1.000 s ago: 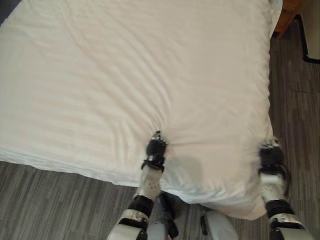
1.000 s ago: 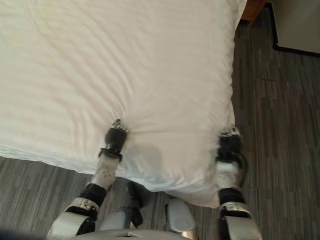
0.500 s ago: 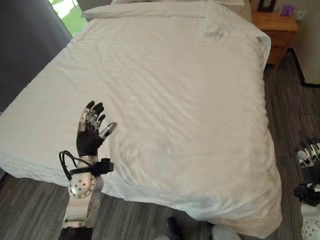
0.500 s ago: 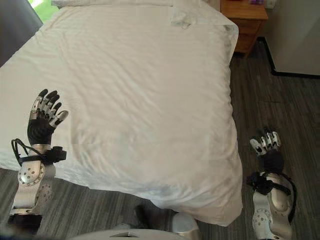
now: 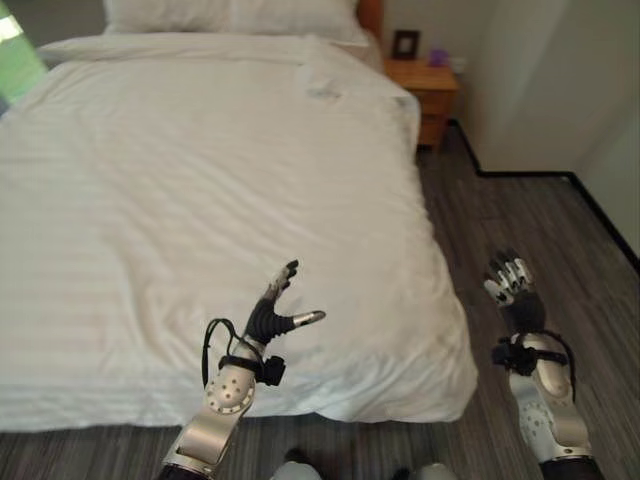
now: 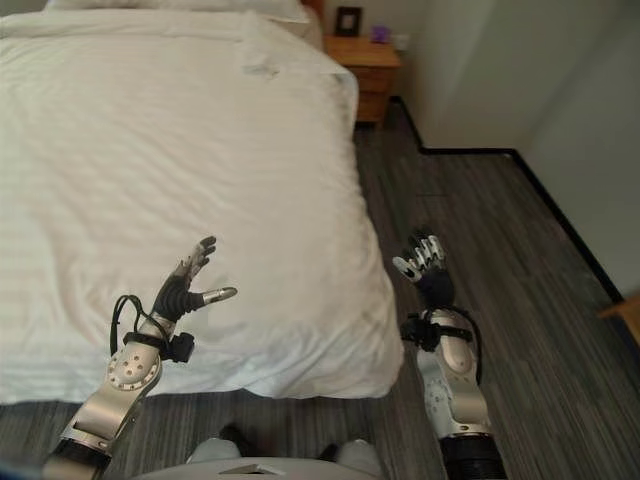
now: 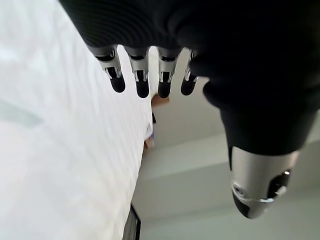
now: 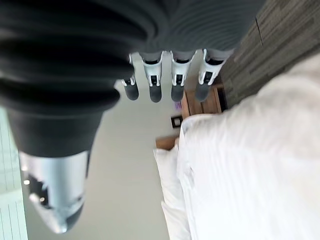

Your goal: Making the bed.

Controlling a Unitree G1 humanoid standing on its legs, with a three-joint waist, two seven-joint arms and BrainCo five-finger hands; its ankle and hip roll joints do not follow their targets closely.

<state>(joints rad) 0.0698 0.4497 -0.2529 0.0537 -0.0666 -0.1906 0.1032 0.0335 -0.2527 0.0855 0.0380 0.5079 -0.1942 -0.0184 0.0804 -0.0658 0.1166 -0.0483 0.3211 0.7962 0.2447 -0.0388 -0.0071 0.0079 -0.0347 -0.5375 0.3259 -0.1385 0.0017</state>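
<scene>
The white duvet (image 5: 200, 180) lies spread across the bed (image 5: 440, 385), reaching the pillows (image 5: 230, 15) at the head and hanging over the foot edge and the side nearest the wooden nightstand (image 5: 430, 85). It looks largely smooth, with faint lengthwise ripples and a small bunched fold (image 5: 322, 88) up near the pillows on the nightstand side.

The left hand (image 5: 268, 318) hovers above the foot of the duvet, fingers straight and spread with the thumb out to the side, holding nothing. The right hand (image 5: 510, 290) is raised over the dark floor (image 5: 560, 230) beside the bed's corner, also with fingers extended and empty (its own wrist view shows them in a straight row).

Judging from this, the cover is nearly squared and the step in hand seems to be a check or a final smoothing. To do it well, the hands would best come down flat on the cloth and sweep outward toward the edges rather than pinch, since pinching would raise new creases. The overhang at the foot corner (image 5: 455, 375) deserves attention so both sides hang evenly, and the bunched fold near the pillows likely needs a step along the bed to reach.
</scene>
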